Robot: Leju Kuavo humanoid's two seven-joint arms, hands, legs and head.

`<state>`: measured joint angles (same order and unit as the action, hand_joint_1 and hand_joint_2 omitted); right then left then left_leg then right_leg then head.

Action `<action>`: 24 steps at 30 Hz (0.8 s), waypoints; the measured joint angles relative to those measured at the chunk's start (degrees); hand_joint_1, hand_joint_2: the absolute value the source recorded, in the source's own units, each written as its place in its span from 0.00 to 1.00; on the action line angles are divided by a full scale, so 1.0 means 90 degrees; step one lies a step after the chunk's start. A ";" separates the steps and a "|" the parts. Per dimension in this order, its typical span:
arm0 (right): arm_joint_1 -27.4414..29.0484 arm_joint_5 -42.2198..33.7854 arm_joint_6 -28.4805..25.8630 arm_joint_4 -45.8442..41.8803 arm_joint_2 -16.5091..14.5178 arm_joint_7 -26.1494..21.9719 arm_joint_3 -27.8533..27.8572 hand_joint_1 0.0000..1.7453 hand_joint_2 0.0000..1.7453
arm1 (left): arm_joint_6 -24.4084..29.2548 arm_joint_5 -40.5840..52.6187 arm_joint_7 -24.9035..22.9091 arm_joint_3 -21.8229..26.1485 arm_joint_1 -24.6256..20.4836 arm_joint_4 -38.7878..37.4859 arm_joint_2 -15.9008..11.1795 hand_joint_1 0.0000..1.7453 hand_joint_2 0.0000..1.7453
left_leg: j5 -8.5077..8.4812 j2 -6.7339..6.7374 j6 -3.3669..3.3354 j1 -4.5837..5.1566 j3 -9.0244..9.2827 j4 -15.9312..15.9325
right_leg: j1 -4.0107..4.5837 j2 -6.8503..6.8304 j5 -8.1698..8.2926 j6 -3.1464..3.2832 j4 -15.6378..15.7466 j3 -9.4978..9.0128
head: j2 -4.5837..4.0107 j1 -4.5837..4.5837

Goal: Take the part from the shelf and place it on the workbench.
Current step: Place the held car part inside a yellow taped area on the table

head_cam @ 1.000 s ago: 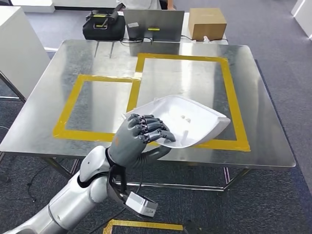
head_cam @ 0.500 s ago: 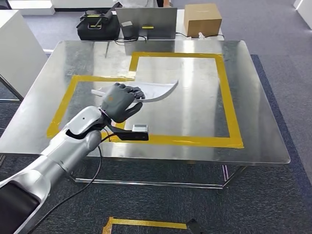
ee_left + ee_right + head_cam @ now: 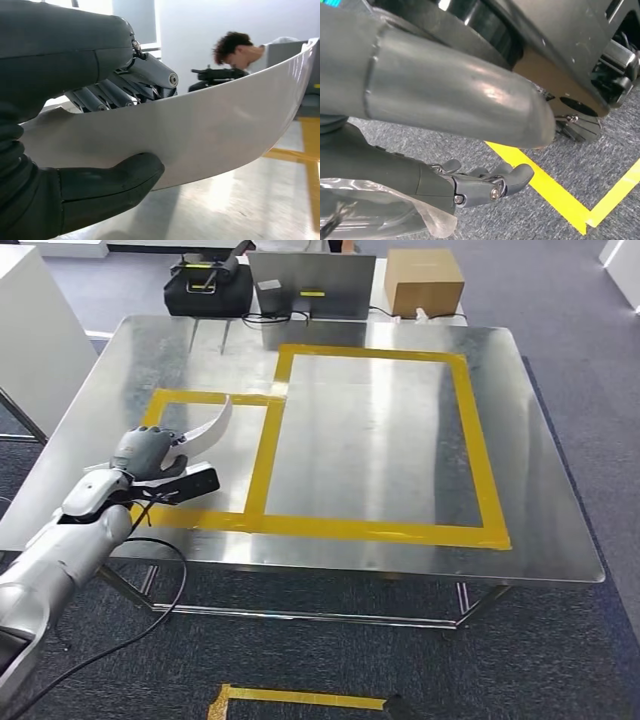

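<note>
While my left hand (image 3: 145, 452) grips the white part (image 3: 207, 428) above the small taped square (image 3: 264, 445), its length points toward the table's (image 3: 528, 540) far edge, ready to lower.

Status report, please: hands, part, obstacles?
Left hand grips white part above workbench, over the small yellow frame. Right hand hangs above the floor, holding nothing. No obstacle under part.
</note>
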<state>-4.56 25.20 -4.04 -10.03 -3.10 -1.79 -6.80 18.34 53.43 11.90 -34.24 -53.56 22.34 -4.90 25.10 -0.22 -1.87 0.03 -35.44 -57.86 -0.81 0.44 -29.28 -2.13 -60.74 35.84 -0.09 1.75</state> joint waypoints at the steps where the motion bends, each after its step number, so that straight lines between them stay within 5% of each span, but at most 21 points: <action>1: -0.0001 0.0000 -0.0001 0.0000 0.0002 0.0002 0.0013 0.00 0.00 | 0.0027 0.0024 -0.0016 0.0032 0.0011 -0.0021 -0.0023 1.00 1.00 | -0.0006 -0.0004 -0.0021 -0.0008 0.0007 0.0009 | -0.0004 -0.0005 -0.0166 -0.0011 -0.0320 0.0163 | 0.0000 0.0009; 3: -0.0003 0.0001 -0.0003 0.0000 0.0002 0.0006 0.0042 0.00 0.00 | 0.0153 0.0041 -0.0039 0.0098 0.0090 -0.0052 -0.0082 1.00 1.00 | -0.0001 -0.0012 -0.0046 0.0003 0.0008 0.0005 | -0.0006 -0.0010 -0.0484 -0.0035 -0.1128 0.0576 | 0.0000 0.0022; 5: 0.0017 0.0002 -0.0004 0.0000 0.0002 0.0009 0.0065 0.00 0.00 | 0.0315 0.0012 -0.0017 0.0179 0.0217 -0.0076 -0.0153 1.00 1.00 | 0.0010 -0.0012 -0.0049 0.0020 0.0010 -0.0006 | -0.0004 -0.0012 -0.0461 -0.0044 -0.1426 0.0772 | 0.0000 0.0019; 9: 0.0033 0.0055 -0.0012 0.0000 0.0003 -0.0012 0.0073 0.00 0.00 | 0.0871 -0.0141 0.0468 0.0369 0.0386 -0.0098 -0.0230 1.00 1.00 | 0.0052 -0.0021 -0.0008 0.0044 0.0001 -0.0061 | 0.0020 -0.0010 0.0236 0.0048 -0.0029 0.0109 | 0.0000 0.0016; 15: -0.0016 0.0150 -0.0013 -0.0003 0.0001 0.0006 0.0076 0.00 0.00 | 0.1566 -0.0195 0.1008 0.0619 0.0630 -0.0079 -0.0189 1.00 1.00 | 0.0166 -0.0023 0.0173 0.0032 -0.0072 -0.0212 | 0.0013 -0.0010 0.0326 0.0213 0.0364 -0.0142 | 0.0000 0.0001; 18: -0.0045 0.0201 0.0009 -0.0005 -0.0004 0.0028 0.0079 0.00 0.00 | 0.1701 -0.0059 0.1195 0.0687 0.0653 -0.0070 -0.0116 1.00 1.00 | 0.0731 -0.0014 0.0278 -0.0023 -0.0539 -0.1307 | -0.0007 -0.0017 0.0341 0.0257 0.0397 -0.0169 | -0.0001 -0.0023; 20: -0.0041 0.0241 0.0031 -0.0005 -0.0005 0.0051 0.0080 0.00 0.00 | 0.1723 0.0017 0.1285 0.0713 0.0686 -0.0070 -0.0032 1.00 1.00 | 0.0901 -0.0012 0.0327 -0.0069 -0.0797 -0.1887 | -0.0011 -0.0025 0.0339 0.0256 0.0394 -0.0172 | 0.0000 -0.0019; 21: -0.0040 0.0253 0.0039 -0.0005 -0.0005 0.0059 0.0080 0.00 0.00 | 0.1722 0.0037 0.1308 0.0717 0.0698 -0.0064 0.0011 1.00 1.00 | 0.0803 -0.0010 0.0342 -0.0090 -0.0760 -0.1827 | -0.0017 -0.0028 0.0339 0.0251 0.0389 -0.0173 | 0.0000 -0.0019; 23: -0.0050 0.0258 0.0051 -0.0005 -0.0007 0.0062 0.0080 0.00 0.00 | 0.1717 0.0043 0.1332 0.0725 0.0696 -0.0039 0.0085 1.00 1.00 | 0.0377 -0.0005 0.0358 -0.0125 -0.0363 -0.1060 | -0.0037 -0.0027 0.0327 0.0217 0.0365 -0.0180 | -0.0001 -0.0019; 24: -0.0057 0.0257 0.0054 -0.0005 -0.0007 0.0063 0.0080 0.00 0.00 | 0.1710 0.0032 0.1353 0.0731 0.0683 -0.0024 0.0118 0.75 1.00 | 0.0230 -0.0003 0.0361 -0.0125 -0.0132 -0.0620 | -0.0036 -0.0021 0.0316 0.0182 0.0345 -0.0173 | -0.0001 -0.0023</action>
<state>-5.07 27.52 -3.56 -10.08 -3.16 -1.22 -6.08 33.73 53.72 24.07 -27.66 -47.41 22.12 -3.84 27.17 -0.25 1.38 -1.09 -36.63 -63.44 -1.13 0.25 -26.43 -0.49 -57.64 34.28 -0.09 1.54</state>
